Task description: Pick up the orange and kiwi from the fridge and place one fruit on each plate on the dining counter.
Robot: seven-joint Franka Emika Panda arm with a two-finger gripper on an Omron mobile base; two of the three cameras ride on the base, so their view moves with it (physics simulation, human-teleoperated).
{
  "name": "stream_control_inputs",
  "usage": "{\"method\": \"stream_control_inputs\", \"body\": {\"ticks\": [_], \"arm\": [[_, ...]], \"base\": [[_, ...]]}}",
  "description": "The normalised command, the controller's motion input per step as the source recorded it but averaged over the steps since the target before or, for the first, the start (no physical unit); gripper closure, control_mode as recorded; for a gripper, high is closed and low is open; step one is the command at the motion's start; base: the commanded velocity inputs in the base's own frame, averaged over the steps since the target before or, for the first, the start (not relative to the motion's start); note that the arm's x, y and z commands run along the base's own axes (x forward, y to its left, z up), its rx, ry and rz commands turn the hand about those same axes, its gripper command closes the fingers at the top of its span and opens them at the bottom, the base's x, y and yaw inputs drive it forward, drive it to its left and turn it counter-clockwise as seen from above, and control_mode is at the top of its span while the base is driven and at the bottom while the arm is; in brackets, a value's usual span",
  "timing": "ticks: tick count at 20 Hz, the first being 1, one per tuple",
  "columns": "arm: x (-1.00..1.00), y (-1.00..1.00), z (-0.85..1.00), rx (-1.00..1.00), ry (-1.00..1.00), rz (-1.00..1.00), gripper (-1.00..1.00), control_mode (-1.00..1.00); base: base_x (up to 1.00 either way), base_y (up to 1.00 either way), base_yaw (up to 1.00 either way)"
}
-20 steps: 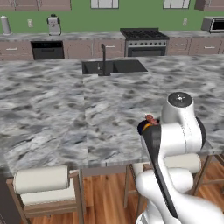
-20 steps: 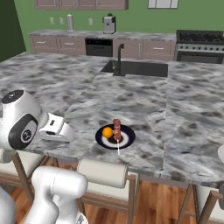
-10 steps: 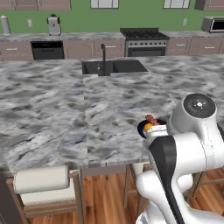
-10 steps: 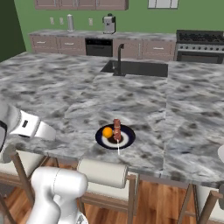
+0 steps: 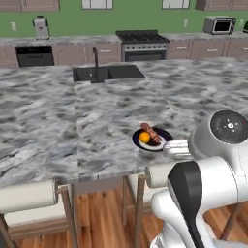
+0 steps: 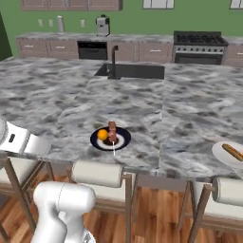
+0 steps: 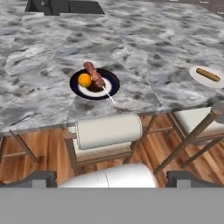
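Jaws wide, holding nothing, above stool backs. Beyond, on dining counter (image 7: 39, 105) edge — orange (image 7: 85, 80) rests on dark plate (image 7: 110, 85) beside skewer (image 7: 94, 74): half done. White plate (image 7: 197, 77) holds hot dog only — kiwi placement judged left.

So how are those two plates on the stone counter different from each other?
The dark plate is blue-black; the white plate is pale. The dark plate carries a meat skewer plus the orange; the white plate carries just a hot dog. Both are round and rest near the dining counter edge above the stools.
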Motion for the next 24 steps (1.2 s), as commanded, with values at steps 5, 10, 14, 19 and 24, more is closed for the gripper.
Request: {"method": "stream_control_inputs", "body": {"ticks": [5, 10, 14, 19, 24], "arm": [[0.0, 0.0, 0.0, 0.0, 0.0, 0.0, -1.0, 1.0], [0.0, 0.0, 0.0, 0.0, 0.0, 0.0, -1.0, 1.0], [0.0, 0.0, 0.0, 0.0, 0.0, 0.0, -1.0, 1.0], [0.0, 0.0, 0.0, 0.0, 0.0, 0.0, -1.0, 1.0], [0.0, 0.0, 0.0, 0.0, 0.0, 0.0, -1.0, 1.0]], "base": [[-0.34, -0.93, -0.5], [-0.15, -1.0, -0.55], [-0.01, -1.0, -0.54], [0.0, -1.0, -0.52], [0.2, -1.0, -0.41]]}}
